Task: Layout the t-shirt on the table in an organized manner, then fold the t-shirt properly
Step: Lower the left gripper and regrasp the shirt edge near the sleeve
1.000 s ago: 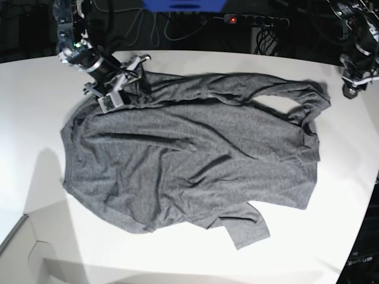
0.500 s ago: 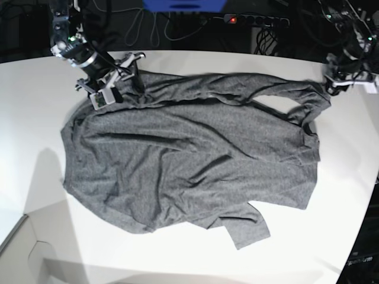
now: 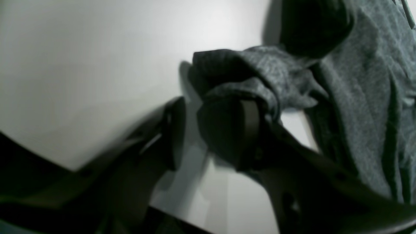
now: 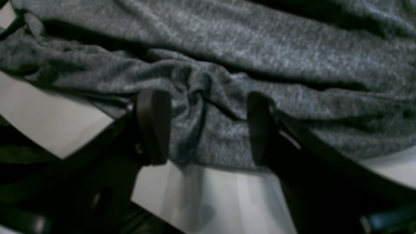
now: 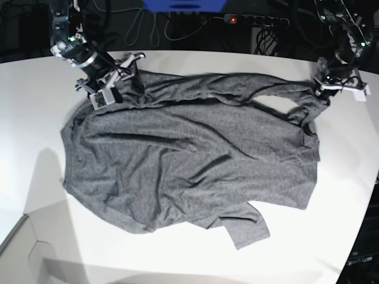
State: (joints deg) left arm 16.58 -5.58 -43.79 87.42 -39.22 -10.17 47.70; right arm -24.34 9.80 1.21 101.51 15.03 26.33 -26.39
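Note:
The dark grey t-shirt (image 5: 195, 160) lies spread and wrinkled on the white table (image 5: 35, 118), with a long sleeve running along its far edge. My right gripper (image 5: 121, 83) stands at the shirt's far left corner. In the right wrist view this gripper (image 4: 206, 126) is open, its fingers straddling a bunched fold of the t-shirt (image 4: 260, 48). My left gripper (image 5: 320, 89) is at the sleeve end on the far right. In the left wrist view the left gripper (image 3: 208, 130) is open with the sleeve end partly in the gap. The cuff of the t-shirt (image 3: 234, 74) touches one fingertip (image 3: 240, 130).
A power strip (image 5: 254, 19) with a red light, cables and a blue object (image 5: 183, 5) lie beyond the table's far edge. The table's curved edge runs down the right side. A pale box corner (image 5: 23, 248) shows at the bottom left.
My left gripper has moved left from the table's right edge to the sleeve end. My right gripper has shifted slightly up and left at the shirt's corner.

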